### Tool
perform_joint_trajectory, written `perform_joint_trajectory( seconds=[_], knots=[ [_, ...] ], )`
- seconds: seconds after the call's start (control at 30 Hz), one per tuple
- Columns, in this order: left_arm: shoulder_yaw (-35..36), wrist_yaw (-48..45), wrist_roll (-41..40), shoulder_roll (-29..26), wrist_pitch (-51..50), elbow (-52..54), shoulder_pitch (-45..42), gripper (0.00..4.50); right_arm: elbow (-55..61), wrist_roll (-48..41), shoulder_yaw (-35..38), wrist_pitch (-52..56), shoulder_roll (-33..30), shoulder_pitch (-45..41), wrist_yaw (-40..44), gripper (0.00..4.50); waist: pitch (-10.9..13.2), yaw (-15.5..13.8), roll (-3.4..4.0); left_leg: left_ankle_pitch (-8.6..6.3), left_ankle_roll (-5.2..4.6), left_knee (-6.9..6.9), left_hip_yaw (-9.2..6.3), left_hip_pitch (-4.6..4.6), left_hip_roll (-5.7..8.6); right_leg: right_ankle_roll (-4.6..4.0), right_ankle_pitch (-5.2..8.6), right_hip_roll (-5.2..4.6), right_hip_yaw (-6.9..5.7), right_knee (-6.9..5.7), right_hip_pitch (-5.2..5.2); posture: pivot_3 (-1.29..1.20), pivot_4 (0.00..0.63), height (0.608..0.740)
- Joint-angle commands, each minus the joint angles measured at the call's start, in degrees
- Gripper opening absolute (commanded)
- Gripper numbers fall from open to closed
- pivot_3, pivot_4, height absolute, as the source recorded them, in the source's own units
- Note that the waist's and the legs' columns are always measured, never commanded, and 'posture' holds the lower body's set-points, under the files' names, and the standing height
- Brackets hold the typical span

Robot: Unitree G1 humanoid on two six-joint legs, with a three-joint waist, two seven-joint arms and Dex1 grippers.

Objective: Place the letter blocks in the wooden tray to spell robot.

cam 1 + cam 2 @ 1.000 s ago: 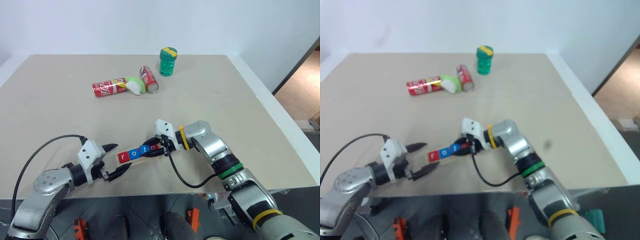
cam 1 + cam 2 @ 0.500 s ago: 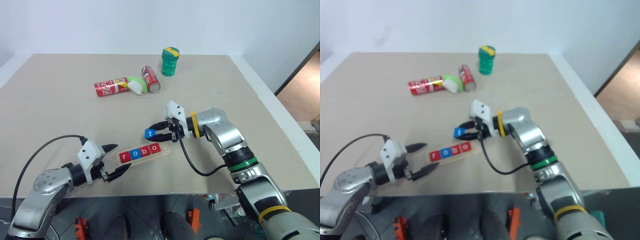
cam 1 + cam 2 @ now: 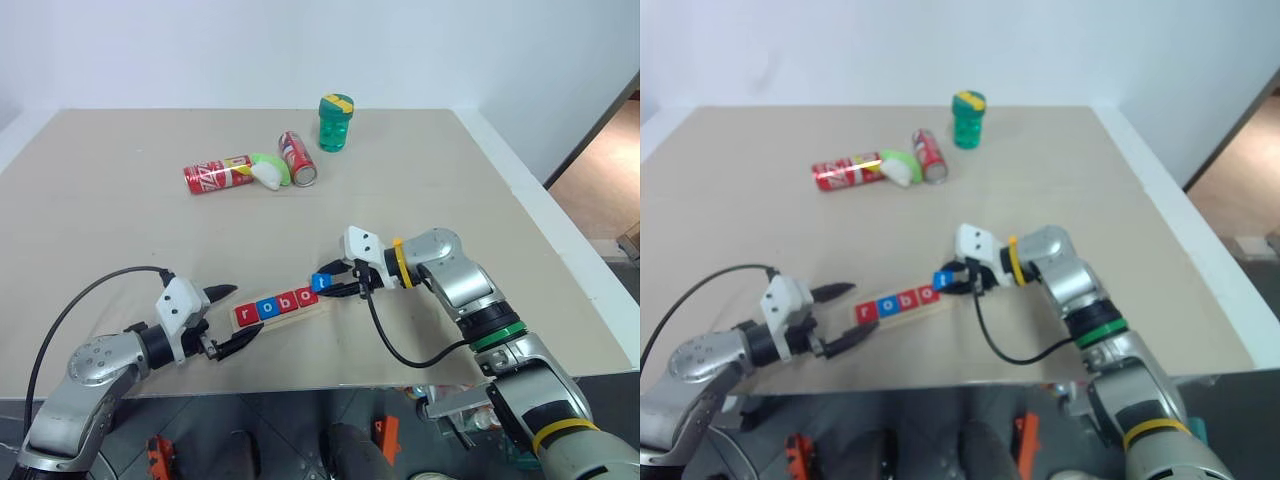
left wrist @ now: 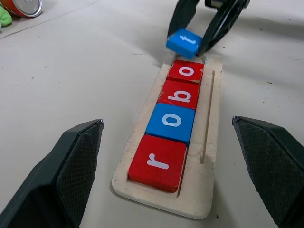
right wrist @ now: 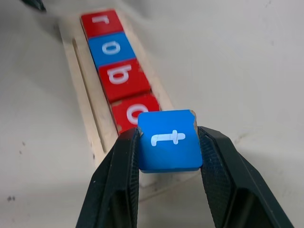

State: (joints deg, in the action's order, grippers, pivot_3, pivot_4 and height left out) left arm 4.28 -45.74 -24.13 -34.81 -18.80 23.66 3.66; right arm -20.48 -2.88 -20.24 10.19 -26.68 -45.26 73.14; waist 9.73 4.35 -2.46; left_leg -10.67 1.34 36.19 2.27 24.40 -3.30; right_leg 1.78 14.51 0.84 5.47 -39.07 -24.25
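The wooden tray (image 3: 283, 311) lies near the table's front edge with red r (image 4: 157, 161), blue o (image 4: 171, 122), red b (image 4: 184, 95) and red o (image 4: 187, 72) in a row. My right gripper (image 3: 328, 286) is shut on the blue t block (image 5: 169, 140), which hangs tilted just above the tray's right end, beside the last o. My left gripper (image 3: 238, 316) stands open at the tray's left end, its fingers on either side and apart from the wood.
At the back lie two red soda cans (image 3: 218, 175) (image 3: 298, 158) with a green and white object (image 3: 270, 170) between them, and a green jar (image 3: 336, 123) stands behind. The table's front edge (image 3: 300, 385) runs close below the tray.
The right gripper lifted the blue t away from the tray, then brought it back down to the tray's right end. The left gripper has kept still.
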Motion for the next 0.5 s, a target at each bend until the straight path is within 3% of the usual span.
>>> perform_joint_trajectory(
  seconds=[0.03,0.5],
  knots=[
    [0.41,-0.03,-0.58,-0.07,0.49,1.92,-0.17,4.50,-0.12,0.03,0.52,-1.13,-0.57,-0.26,0.74,1.24,0.00,0.00,0.00,0.00,0.00,0.00,0.00,0.00,0.00,0.00,0.00,0.00,0.00,0.00,0.00,0.00,0.150,0.740],
    [0.47,-0.05,-0.28,-0.53,0.43,1.58,-0.21,4.50,-1.37,-0.73,1.55,-1.72,-2.43,-0.42,3.08,1.24,0.00,-0.01,0.00,0.00,0.00,0.00,-0.02,-0.01,-0.01,-0.01,0.00,0.01,-0.02,0.00,0.01,0.00,0.150,0.740]
  ],
)
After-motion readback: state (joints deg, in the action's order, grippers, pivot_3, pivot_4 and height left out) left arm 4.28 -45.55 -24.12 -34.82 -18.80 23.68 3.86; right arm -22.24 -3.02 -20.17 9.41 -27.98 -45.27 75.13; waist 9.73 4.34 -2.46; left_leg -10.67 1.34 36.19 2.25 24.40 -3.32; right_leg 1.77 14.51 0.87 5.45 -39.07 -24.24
